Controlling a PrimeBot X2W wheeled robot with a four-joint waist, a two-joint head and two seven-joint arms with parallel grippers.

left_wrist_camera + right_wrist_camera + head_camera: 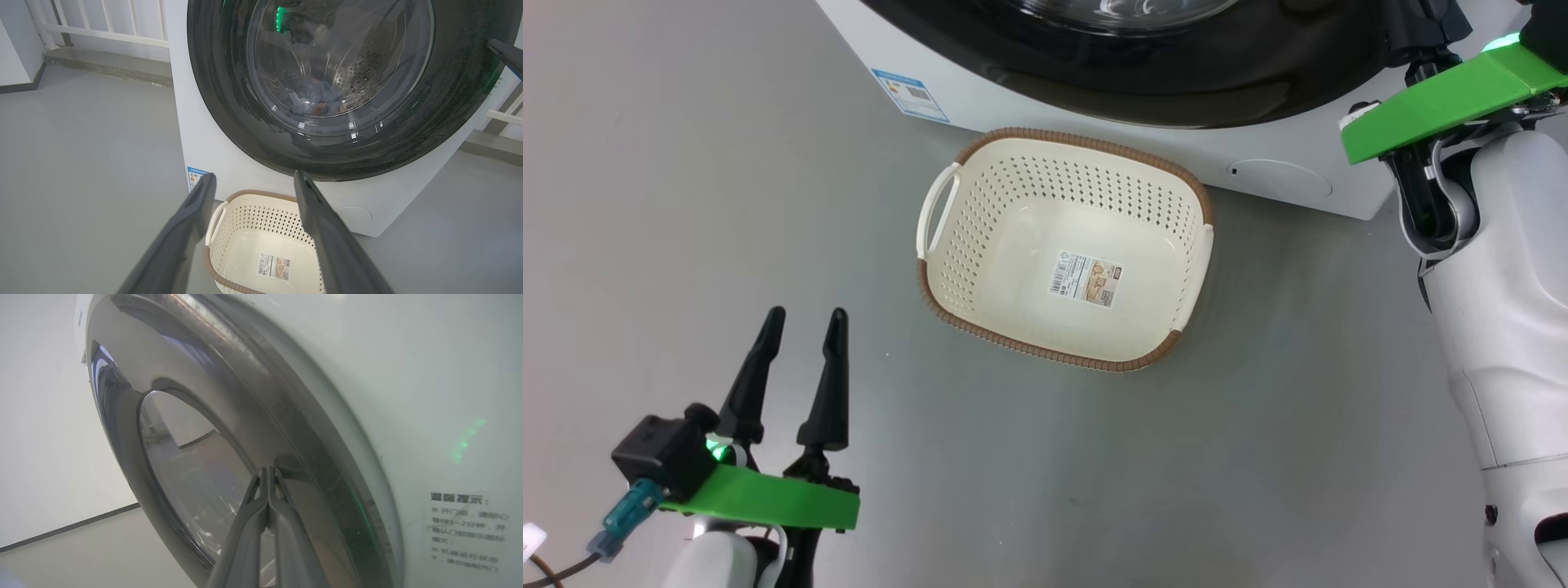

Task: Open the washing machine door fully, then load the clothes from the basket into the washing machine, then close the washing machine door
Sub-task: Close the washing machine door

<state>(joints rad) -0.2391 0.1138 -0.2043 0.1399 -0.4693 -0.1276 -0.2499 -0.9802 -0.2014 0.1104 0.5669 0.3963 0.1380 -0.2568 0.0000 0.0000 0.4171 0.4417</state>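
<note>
Our right gripper [267, 470], fingers pressed together, points tip-first at the right-hand rim of the washing machine door [229, 416], which looks shut. Our left gripper [806, 314], spread and empty, hangs lower, near the basket [956, 245].

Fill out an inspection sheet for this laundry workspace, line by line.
Surface: smooth grey floor.
Job's things: basket empty but for its label; clothes lie in the drum behind the glass; washing machine door looks shut against the washing machine.
Clutter: nothing seen.
Tools: left tool open, above the floor to the basket's left; right tool shut, tips close to the door's black rim, contact unclear.
Cables: brown cable with a teal plug at the left wrist.
Surroundings: white railing behind the machine.
</note>
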